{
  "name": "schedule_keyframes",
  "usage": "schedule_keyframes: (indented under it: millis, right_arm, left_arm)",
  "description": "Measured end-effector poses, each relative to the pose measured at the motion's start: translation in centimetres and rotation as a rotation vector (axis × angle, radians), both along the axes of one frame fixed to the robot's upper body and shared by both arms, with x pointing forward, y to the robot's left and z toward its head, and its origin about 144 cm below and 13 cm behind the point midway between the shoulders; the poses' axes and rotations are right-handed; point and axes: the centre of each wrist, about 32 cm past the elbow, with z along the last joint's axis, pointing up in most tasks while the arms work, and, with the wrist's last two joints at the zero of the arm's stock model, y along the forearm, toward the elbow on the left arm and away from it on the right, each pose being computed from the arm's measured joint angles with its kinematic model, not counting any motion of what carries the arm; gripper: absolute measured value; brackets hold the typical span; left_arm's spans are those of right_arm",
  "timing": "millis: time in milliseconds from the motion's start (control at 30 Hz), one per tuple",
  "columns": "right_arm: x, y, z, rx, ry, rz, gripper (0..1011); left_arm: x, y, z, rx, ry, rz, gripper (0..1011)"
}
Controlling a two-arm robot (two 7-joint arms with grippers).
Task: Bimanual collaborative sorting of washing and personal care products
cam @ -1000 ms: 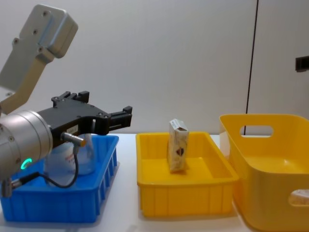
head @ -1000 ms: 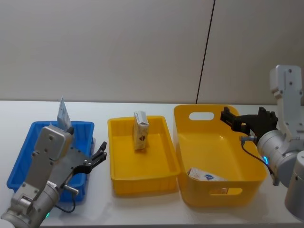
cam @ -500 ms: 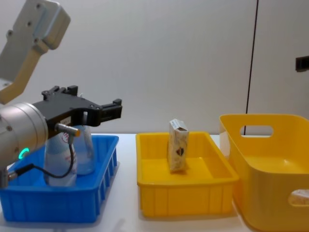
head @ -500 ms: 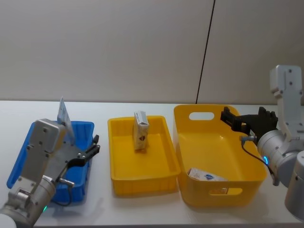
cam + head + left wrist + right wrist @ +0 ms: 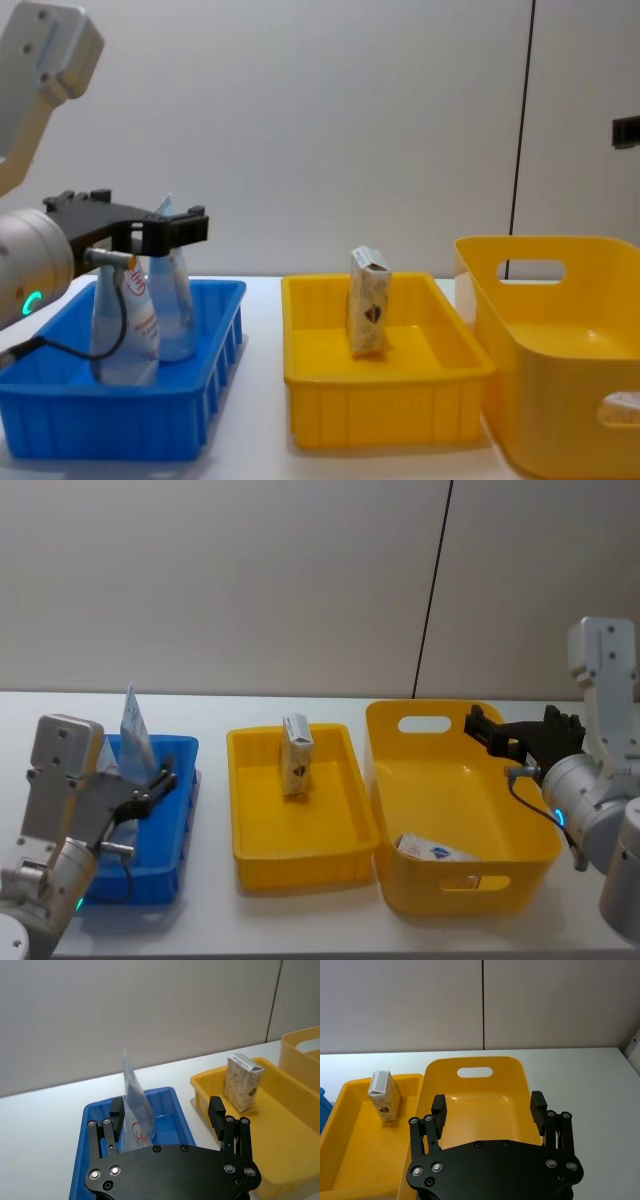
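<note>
A white-grey carton (image 5: 296, 753) stands upright in the shallow yellow tray (image 5: 300, 868); it also shows as the carton (image 5: 368, 300), (image 5: 241, 1082), (image 5: 384, 1096). A second carton (image 5: 435, 850) lies flat in the deep yellow basket (image 5: 420, 892). Two pale squeeze tubes (image 5: 125, 325), (image 5: 175, 305) with red print stand in the blue tray (image 5: 120, 428). My left gripper (image 5: 158, 780), (image 5: 185, 228) hovers open over that tray, the tall tube (image 5: 135, 1105) just ahead between its fingers, untouched. My right gripper (image 5: 515, 726), (image 5: 488, 1106) stays open above the basket's far right rim.
The three containers sit side by side on a white table: blue tray (image 5: 185, 746) left, yellow tray middle, basket (image 5: 560, 425) right. A grey wall stands close behind. Bare tabletop (image 5: 300, 920) runs along the front.
My left arm has drawn back and to the left, from beside the blue tray's right wall to above the tray by the tubes. The right arm and the cartons have not moved.
</note>
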Motion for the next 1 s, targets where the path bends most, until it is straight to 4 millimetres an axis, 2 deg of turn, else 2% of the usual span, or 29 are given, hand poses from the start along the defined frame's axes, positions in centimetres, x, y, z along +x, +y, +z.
schedule_keyframes:
  millis: [500,1000]
  right_arm:
    - [0.0,0.0,0.0,0.0,0.0,0.0,1001]
    - [0.0,0.0,0.0,0.0,0.0,0.0,1001]
  left_arm:
    - [1.1,0.8,-1.4,-0.09,0.133,0.082,1001]
    - [2.9,0.8,-3.1,-0.15,0.199,0.098,1001]
